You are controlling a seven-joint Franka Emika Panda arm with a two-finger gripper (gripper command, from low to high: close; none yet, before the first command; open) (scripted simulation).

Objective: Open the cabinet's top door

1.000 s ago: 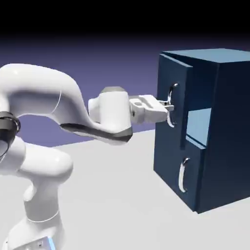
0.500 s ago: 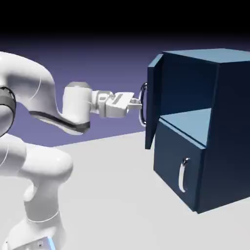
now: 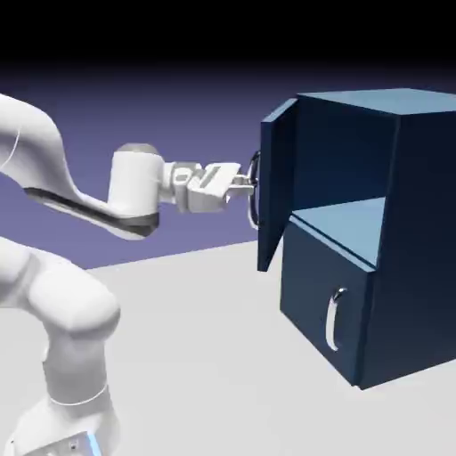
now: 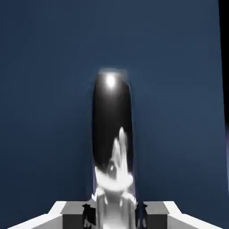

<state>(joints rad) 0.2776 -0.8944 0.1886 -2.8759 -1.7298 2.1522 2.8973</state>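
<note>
So the claw [image 3: 242, 183] is clamped on the top door's [image 3: 275, 183] handle [image 3: 254, 189], and that door's swung partway off the cabinet [image 3: 374, 240] at the counter's [image 3: 223, 356] right side. Looks about half done, a good deal more swing left. Lower door's shut.

The top door [image 4: 49, 89] fills nearly the whole hand view as flat navy panel. Its glossy silver handle [image 4: 112, 129] runs upward from the claw [image 4: 114, 212], whose grey fingertips [image 4: 88, 214] pinch the handle's middle.
</note>
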